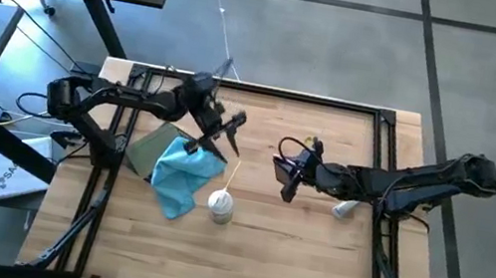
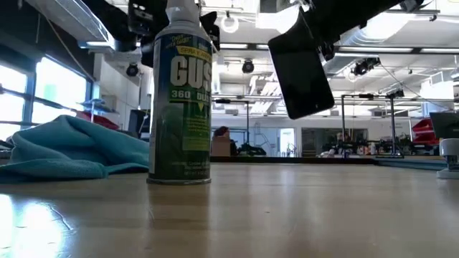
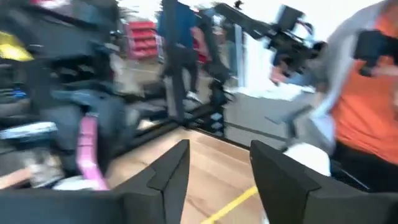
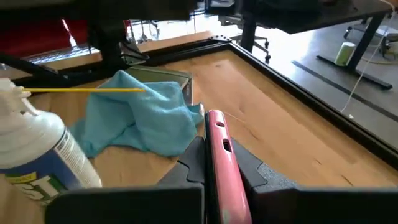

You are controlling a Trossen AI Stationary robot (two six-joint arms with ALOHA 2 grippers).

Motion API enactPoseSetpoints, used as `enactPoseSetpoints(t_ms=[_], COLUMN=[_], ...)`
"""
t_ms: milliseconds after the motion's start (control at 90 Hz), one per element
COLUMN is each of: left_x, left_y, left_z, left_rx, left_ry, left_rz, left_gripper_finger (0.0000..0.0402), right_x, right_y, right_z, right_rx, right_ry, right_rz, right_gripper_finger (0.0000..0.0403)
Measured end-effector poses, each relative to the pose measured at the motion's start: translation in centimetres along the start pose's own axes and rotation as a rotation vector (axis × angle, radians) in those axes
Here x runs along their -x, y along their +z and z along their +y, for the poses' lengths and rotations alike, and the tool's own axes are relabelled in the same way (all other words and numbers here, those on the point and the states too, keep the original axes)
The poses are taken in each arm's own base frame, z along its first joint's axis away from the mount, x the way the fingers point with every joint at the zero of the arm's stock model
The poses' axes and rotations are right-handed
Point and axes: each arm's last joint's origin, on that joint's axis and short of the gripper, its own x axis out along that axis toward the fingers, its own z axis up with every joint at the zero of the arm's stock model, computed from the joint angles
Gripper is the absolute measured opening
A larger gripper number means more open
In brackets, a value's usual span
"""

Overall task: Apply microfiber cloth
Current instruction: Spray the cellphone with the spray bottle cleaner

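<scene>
1. The table [image 1: 308, 260] was seen as a light wooden surface with a dark metal frame along its edges; around it a grey floor with dark lines was shown.
2. In the low view, a large hall with ceiling lamps, windows and distant equipment was visible behind the table.
3. The microfiber cloth [image 1: 180, 173] was found crumpled on the left half of the table, partly over a flat olive-green pouch [image 1: 148, 148], and just beside the spray can [image 1: 221, 205].
4. The spray can was standing upright, with a thin yellow straw [image 4: 87, 90] pointing from its nozzle past the cloth.
5. The left gripper [image 1: 229, 134] was held above the far edge of the cloth, not touching it; its fingers [image 3: 171, 177] were spread apart and nothing was between them.
6. The right gripper [image 1: 285, 171] was placed near the middle of the table, apart from the can; its fingers were pinched on a smartphone in a pink case.
7. A small white object [image 1: 344, 209] was lying beside the right arm.
8. The near part and the right half of the wooden surface were left open for movement.
9. In the left wrist view, a person in orange clothing [image 3: 367, 106] was seen beyond the table.
</scene>
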Motion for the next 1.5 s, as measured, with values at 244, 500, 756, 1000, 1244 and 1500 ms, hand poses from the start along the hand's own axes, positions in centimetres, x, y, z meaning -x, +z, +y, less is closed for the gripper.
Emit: enactPoseSetpoints(t_ms=[244,500,756,1000,1244,1500], left_x=[-3.6,-4.7,-4.6,-4.1,-5.0,-5.1], left_y=[-0.3,-0.2,0.1,1.7,1.4,1.4], left_z=[-2.2,-2.7,-2.8,-3.5,-4.5,-4.6], left_rx=[-0.056,-0.069,-0.069,-0.092,-0.084,-0.093], left_ry=[0.032,0.07,0.067,0.072,0.045,0.062], left_rz=[0.122,0.157,0.149,0.137,0.194,0.205], left_gripper_finger=[0.0024,0.001,0.0001,0.0,0.0,0.0], right_x=[-0.9,-1.8,-1.8,-1.8,-1.8,-1.8], right_y=[-0.7,-1.4,-1.4,-1.2,-1.2,-1.2], right_z=[0.3,0.8,0.9,0.9,0.9,1.0], right_rx=[0.014,0.019,0.018,0.015,0.019,0.016], right_ry=[-0.007,0.019,0.03,0.034,0.034,0.039], right_rz=[0.023,0.046,0.039,0.019,0.023,0.024], right_gripper_finger=[0.0,0.0,0.0,0.0,0.0,0.0])
